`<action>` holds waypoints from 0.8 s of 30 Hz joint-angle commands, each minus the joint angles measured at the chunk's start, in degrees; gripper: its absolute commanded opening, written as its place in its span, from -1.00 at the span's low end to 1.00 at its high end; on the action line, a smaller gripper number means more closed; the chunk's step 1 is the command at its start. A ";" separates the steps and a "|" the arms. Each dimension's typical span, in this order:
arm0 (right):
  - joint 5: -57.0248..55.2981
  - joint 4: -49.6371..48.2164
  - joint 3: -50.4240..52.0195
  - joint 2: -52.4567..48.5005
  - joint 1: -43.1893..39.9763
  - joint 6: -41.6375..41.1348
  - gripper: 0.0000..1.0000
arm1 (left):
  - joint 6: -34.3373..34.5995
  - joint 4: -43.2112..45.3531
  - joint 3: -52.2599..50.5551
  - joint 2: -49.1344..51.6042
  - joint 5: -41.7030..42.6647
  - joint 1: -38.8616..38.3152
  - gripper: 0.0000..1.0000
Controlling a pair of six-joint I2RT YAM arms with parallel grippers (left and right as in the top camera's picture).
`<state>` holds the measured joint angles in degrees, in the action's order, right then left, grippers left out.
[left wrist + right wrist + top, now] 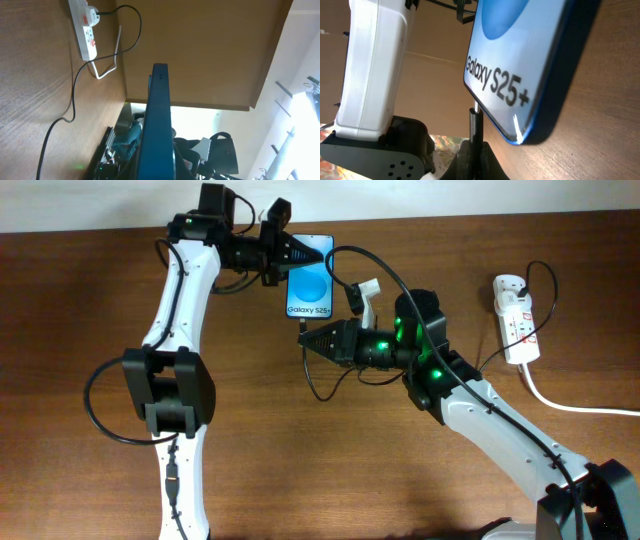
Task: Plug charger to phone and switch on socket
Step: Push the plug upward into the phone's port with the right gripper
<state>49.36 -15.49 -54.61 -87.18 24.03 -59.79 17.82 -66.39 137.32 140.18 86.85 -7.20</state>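
Observation:
The phone (310, 277) is held above the wooden table at the back, its blue screen up with "Galaxy S25+" readable. My left gripper (288, 252) is shut on the phone's upper left edge; in the left wrist view the phone (159, 115) stands edge-on between the jaws (156, 169). My right gripper (308, 338) is shut on the charger's black connector (475, 125), and its tip touches the phone's bottom edge (520, 65). The charger cable (372, 262) loops below my right gripper. The socket (517, 315) lies at the far right with a plug in it.
The socket's thick white cord (570, 405) runs off to the right edge. The socket (86, 27) and the black cable (75, 90) also show in the left wrist view. The white left arm link (375, 65) stands well to the left of my right gripper (476, 152).

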 commanded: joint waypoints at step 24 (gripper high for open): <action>-2.03 -0.20 0.09 -0.74 -1.07 -0.31 -0.92 | 0.17 0.39 0.74 -0.46 3.26 0.87 -1.00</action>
<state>48.97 -15.42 -54.61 -87.29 23.59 -60.05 17.82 -66.11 137.32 140.18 87.00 -6.66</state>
